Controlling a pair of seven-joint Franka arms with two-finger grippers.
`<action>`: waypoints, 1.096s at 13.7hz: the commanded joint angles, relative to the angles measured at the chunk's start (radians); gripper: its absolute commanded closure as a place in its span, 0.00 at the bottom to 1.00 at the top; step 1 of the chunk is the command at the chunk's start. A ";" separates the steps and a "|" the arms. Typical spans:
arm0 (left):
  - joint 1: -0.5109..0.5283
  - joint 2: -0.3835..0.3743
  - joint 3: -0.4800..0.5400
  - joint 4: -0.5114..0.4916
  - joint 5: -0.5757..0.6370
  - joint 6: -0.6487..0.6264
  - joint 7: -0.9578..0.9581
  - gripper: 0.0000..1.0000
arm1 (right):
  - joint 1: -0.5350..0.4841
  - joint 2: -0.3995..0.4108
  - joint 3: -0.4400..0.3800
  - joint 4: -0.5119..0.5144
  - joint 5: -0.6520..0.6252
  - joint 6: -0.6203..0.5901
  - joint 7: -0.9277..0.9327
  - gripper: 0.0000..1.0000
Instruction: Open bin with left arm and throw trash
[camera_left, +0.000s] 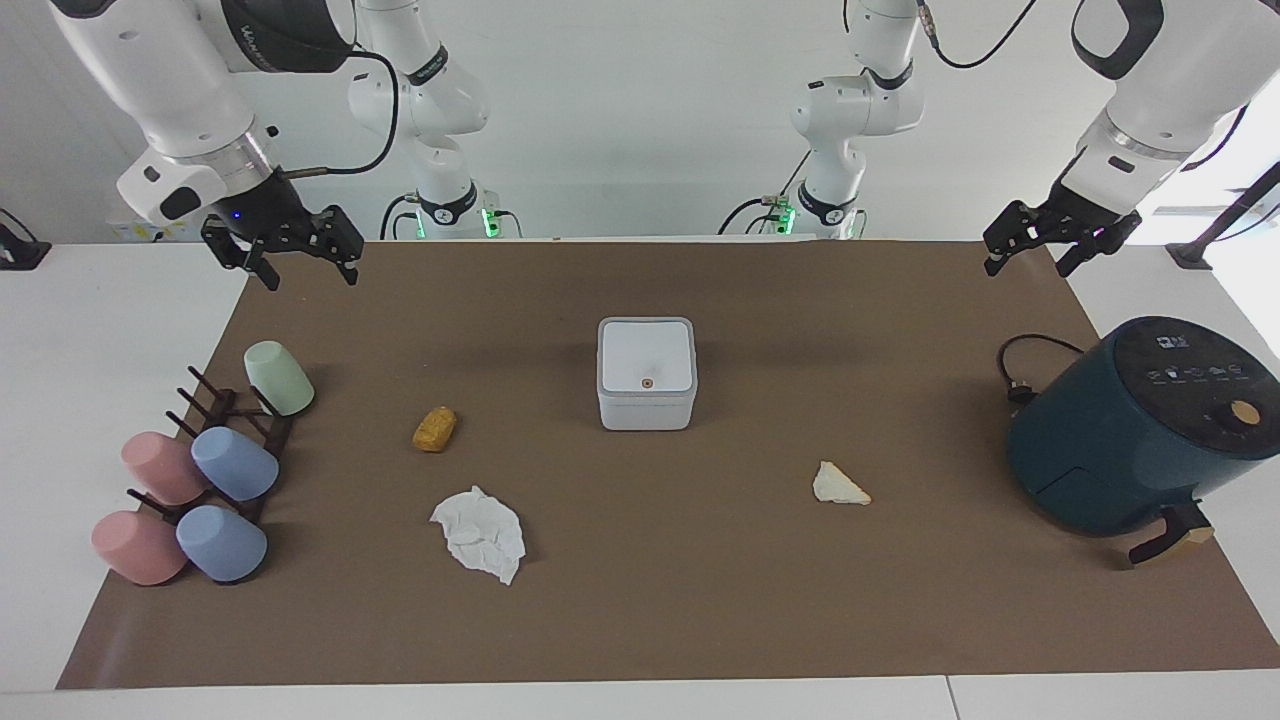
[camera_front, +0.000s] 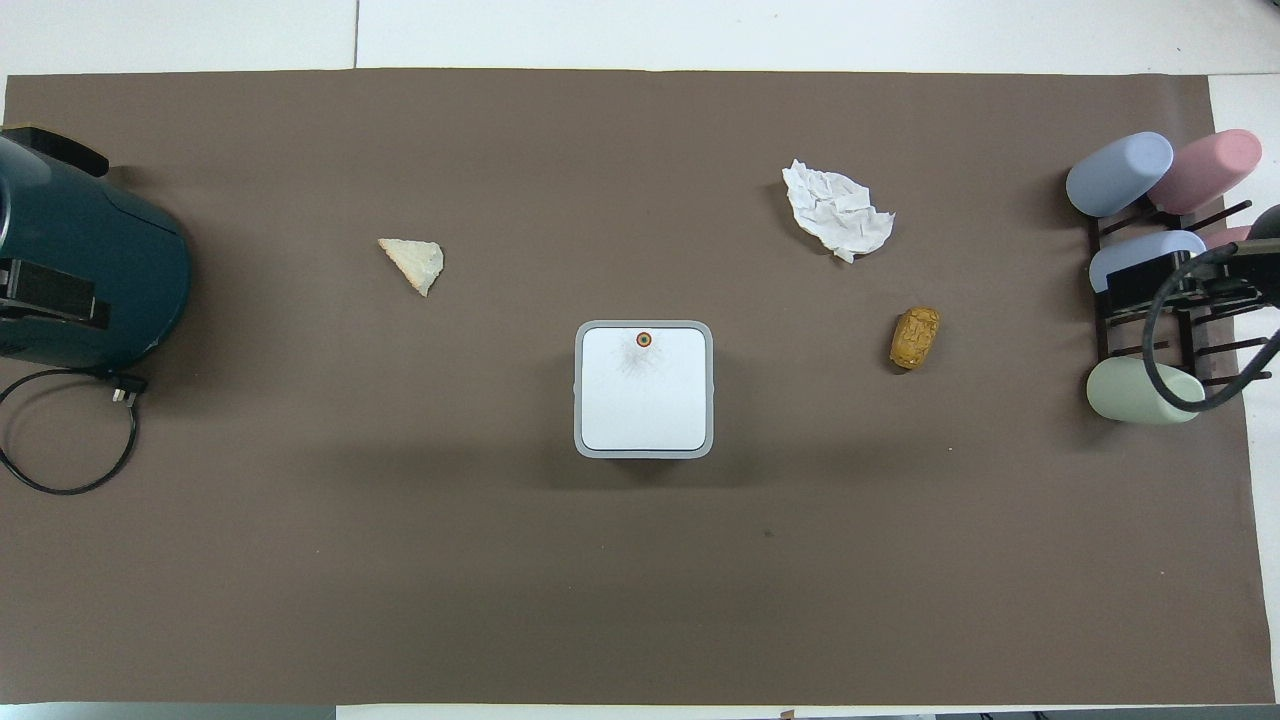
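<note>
The bin (camera_left: 646, 372) is a small white-grey box in the middle of the brown mat, lid shut, brown dot on top; it also shows in the overhead view (camera_front: 643, 390). A crumpled white tissue (camera_left: 480, 533) and a yellow-brown lump (camera_left: 434, 429) lie toward the right arm's end. A cream wedge (camera_left: 838, 485) lies toward the left arm's end. My left gripper (camera_left: 1028, 268) hangs open and empty, high over the mat's corner near the air fryer. My right gripper (camera_left: 308, 278) hangs open and empty, high over the mat's edge near the cup rack.
A dark teal air fryer (camera_left: 1130, 440) with its cable (camera_left: 1020, 360) stands at the left arm's end. A dark rack (camera_left: 230, 430) with several pastel cups stands at the right arm's end. The brown mat (camera_left: 640, 620) covers most of the table.
</note>
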 joint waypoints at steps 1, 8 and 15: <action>-0.005 -0.033 -0.004 -0.050 0.015 0.053 -0.011 0.48 | -0.005 -0.022 0.004 -0.024 0.014 0.004 0.004 0.00; -0.270 -0.107 -0.007 -0.295 0.012 0.317 -0.141 1.00 | 0.018 -0.073 0.006 -0.310 0.020 0.310 0.013 0.00; -0.555 -0.001 -0.007 -0.407 0.010 0.688 -0.297 1.00 | 0.119 0.159 0.006 -0.475 0.025 0.725 0.171 0.00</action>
